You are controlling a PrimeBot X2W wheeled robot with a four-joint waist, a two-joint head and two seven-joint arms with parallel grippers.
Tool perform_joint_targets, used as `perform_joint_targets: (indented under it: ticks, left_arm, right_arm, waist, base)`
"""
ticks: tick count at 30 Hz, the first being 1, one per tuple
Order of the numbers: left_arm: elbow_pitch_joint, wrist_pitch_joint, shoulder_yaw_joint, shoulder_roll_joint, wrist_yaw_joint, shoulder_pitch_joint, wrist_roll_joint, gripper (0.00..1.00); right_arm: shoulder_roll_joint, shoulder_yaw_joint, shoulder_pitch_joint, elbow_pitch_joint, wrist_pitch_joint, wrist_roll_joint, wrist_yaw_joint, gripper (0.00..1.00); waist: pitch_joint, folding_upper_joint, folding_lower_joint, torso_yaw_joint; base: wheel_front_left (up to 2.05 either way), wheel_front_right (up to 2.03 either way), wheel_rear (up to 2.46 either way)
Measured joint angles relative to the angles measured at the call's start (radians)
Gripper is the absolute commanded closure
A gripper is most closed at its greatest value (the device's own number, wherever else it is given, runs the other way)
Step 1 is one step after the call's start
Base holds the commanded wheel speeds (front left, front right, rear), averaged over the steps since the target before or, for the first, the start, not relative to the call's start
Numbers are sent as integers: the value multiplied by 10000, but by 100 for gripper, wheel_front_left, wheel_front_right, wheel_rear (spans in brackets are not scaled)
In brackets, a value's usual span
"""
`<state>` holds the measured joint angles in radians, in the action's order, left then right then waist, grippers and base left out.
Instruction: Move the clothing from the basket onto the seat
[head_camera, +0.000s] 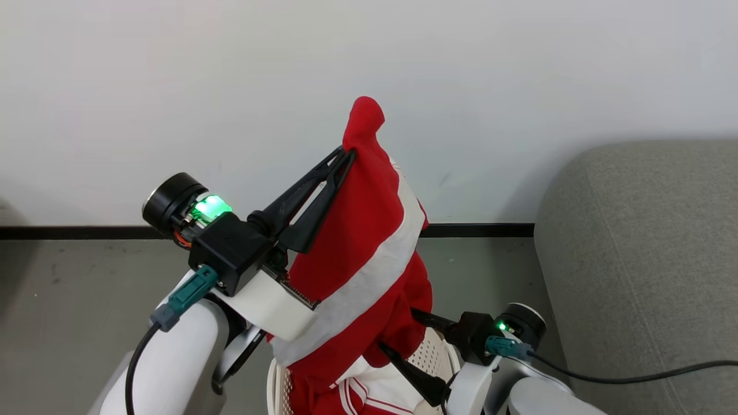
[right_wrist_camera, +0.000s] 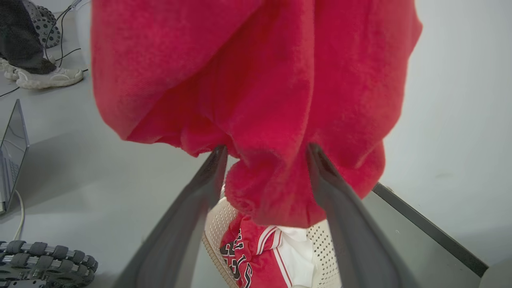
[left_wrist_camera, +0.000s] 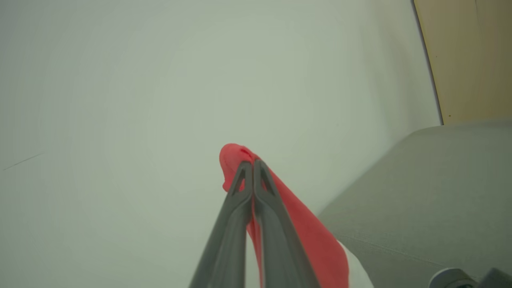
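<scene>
Left tool [head_camera: 347,154] pinches the clothing [head_camera: 357,248] aloft; right tool [right_wrist_camera: 267,149] gapes wide, straddling its hem

White forearms [head_camera: 173,357], black fingers [head_camera: 308,227], teal connectors [head_camera: 193,291].

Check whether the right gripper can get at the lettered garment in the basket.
Probably not yet: the red garment hanging from the shut left gripper droops into the open right gripper, over the lettered garment.

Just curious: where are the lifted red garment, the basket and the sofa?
lifted red garment [head_camera: 357,230], head view, red fabric middle
basket [right_wrist_camera: 216,226], right wrist view, perforated wall
sofa [head_camera: 634,259], head view, grey upholstery
</scene>
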<state>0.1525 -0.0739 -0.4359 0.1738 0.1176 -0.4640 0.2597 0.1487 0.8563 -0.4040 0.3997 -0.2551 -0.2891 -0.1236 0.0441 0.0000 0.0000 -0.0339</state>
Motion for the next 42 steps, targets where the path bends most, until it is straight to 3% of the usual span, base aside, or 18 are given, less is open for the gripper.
perform_joint_targets:
  ticks: [7, 8, 9, 10, 11, 12, 22, 34, 35, 37, 39, 42]
  left_arm:
    - [165, 295, -301, -150, 8, 0, 136, 100]
    - [178, 303, -339, -171, 8, 0, 150, 100]
    - [192, 332, -370, -188, 8, 0, 178, 100]
    - [201, 385, -399, -201, 8, 0, 213, 100]
    - [203, 389, -422, -217, 8, 0, 222, 100]
    - [203, 403, -433, -224, 8, 0, 238, 100]
    - [-314, 554, 169, -61, -61, 362, 688, 100]
    - [-1083, 364, 648, 25, -330, 1652, 1313, 100]
    - [-1110, 320, 667, -13, -332, 1750, 1392, 83]
    - [-1195, 278, 662, -71, -328, 1943, 1471, 26]
    - [-1292, 272, 633, -98, -326, 2132, 1632, 0]
    - [-1413, 201, 568, -113, -313, 2379, 1841, 0]
  right_arm:
    - [-249, 454, -564, 447, 0, -90, 0, 0]
    - [-284, 543, -641, 548, 0, -84, 0, 10]
    - [-309, 640, -716, 642, 0, -75, 0, 36]
    - [-334, 686, -760, 692, 0, -61, 0, 54]
    - [-357, 719, -791, 725, 0, -35, 0, 65]
    - [-368, 771, -827, 792, 0, 17, 0, 100]
    - [-261, 171, -891, 800, 0, -88, 0, 100]
    - [288, -2205, 290, -418, 0, -656, 0, 100]
    - [309, -2399, 355, -481, 2, -721, 0, 100]
    - [345, -2792, 496, -669, 2, -815, 0, 100]
    - [376, -3070, 585, -767, 2, -863, 0, 100]
    - [374, -3526, 734, -1005, 2, -920, 0, 100]
  waist:
    - [92, 0, 0, -307]
    - [97, 0, 0, -353]
    - [101, 0, 0, -402]
    - [105, 0, 0, -449]
    - [107, 0, 0, -497]
    - [109, 0, 0, -546]
    - [180, 0, 0, -810]
    - [265, 0, 0, -342]
    - [274, 0, 0, -288]
    - [294, 0, 0, -176]
    - [313, 0, 0, -64]
    - [339, 0, 0, 101]
  base:
    - [0, 0, 0]
    - [0, 0, 0]
    - [0, 0, 0]
    - [0, 0, 0]
    - [0, 0, 0]
    - [0, 0, 0]
    - [0, 0, 0]
    - [0, 0, 0]
    - [0, 0, 0]
    - [0, 0, 0]
    - [0, 0, 0]
    - [0, 0, 0]
